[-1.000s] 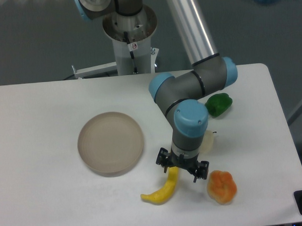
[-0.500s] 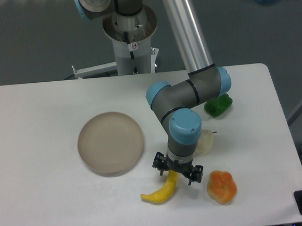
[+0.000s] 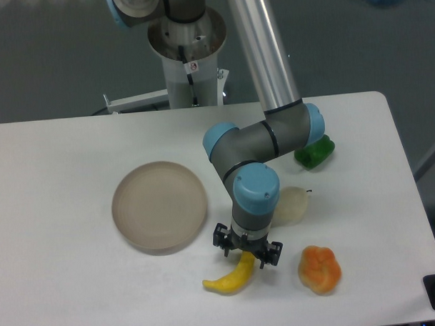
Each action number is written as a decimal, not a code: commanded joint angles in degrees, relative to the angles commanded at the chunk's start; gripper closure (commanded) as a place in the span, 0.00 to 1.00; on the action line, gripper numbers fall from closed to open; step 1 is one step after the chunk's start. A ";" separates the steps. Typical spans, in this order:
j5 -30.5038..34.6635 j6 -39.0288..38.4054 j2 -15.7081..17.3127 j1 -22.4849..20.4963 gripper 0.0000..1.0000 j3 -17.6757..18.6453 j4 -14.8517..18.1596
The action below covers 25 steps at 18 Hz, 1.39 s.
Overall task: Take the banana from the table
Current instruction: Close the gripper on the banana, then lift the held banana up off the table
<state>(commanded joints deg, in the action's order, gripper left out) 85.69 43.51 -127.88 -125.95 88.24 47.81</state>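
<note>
- The banana (image 3: 231, 276) lies on the table (image 3: 64, 283) near its front edge, between the round plate (image 3: 160, 205) and the orange fruit (image 3: 320, 269).
- It looks light, stiff and smooth, probably slippery; mid-body seems the best hold.
- The gripper (image 3: 246, 249) sits over its upper end, jaws apart; contact I can't tell.
- That upper tip is hidden.

Your arm (image 3: 260, 58) is a polished silver tube joined to dark grey joint housings with light blue round caps (image 3: 255, 189). The tool (image 3: 246, 252) is small, black and two-fingered. The white pedestal base (image 3: 191, 67) carries a black cable and a small red-marked sticker.
</note>
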 joint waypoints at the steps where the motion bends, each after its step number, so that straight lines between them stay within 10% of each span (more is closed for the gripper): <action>1: 0.00 0.09 0.17 0.00 0.14 -0.09 0.00; 6: 0.70 0.70 0.17 0.00 0.61 -0.18 0.00; 25: 6.51 16.17 8.08 -7.73 0.67 -3.78 1.49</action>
<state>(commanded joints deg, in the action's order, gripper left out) 92.20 59.67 -119.80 -133.68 84.46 49.31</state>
